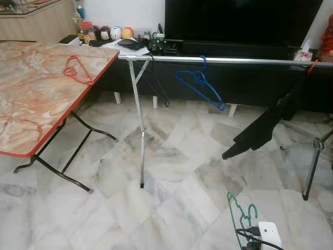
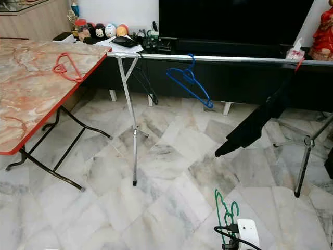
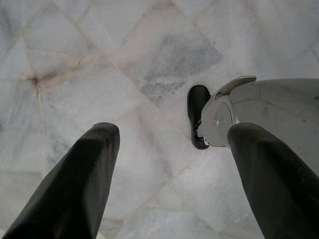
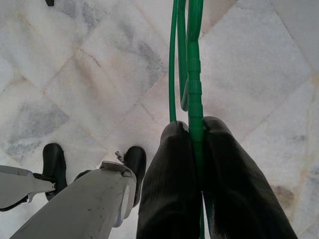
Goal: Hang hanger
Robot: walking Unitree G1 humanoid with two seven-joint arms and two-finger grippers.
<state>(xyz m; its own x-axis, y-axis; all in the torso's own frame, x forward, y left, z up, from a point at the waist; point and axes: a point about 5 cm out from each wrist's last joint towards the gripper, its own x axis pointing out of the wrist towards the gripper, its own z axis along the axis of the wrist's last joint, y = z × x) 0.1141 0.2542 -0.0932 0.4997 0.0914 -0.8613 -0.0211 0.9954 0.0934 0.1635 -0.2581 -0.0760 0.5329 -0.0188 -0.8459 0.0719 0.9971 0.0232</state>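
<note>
- The right gripper (image 4: 197, 149) is clamped on a green hanger (image 4: 192, 74) — the wrist view shows both black fingers pressed against the plastic, with the hanger running on past the fingertips over the floor.
- In the head views the green hanger (image 1: 240, 212) sits low at the robot's right, well below the rail (image 1: 223, 60) and well apart from it; its hook points upward.
- The left gripper (image 3: 169, 164) is empty, its fingers spread wide over the marble floor (image 3: 99, 59) — that arm looks idle.
- Already on the rail: a blue hanger (image 1: 200, 83) near the middle, a black hanger (image 1: 156, 83) beside the near stand leg (image 1: 140, 130), and a dark garment (image 1: 265, 125) draped toward the far right end.
- A red hanger (image 1: 78, 69) lies flat on the table (image 1: 31, 104), not yet picked up.
- Judged from this, the grasp is done and the hanging itself is not: the robot has yet to close the gap to the rail, raise the hanger above it and drop the hook over the bar.
- The open stretch between the blue hanger and the garment looks like the easiest spot for it.
- If the task covers every loose hanger, the red one on the table is left for afterwards — that cannot be settled from the task line alone.
</note>
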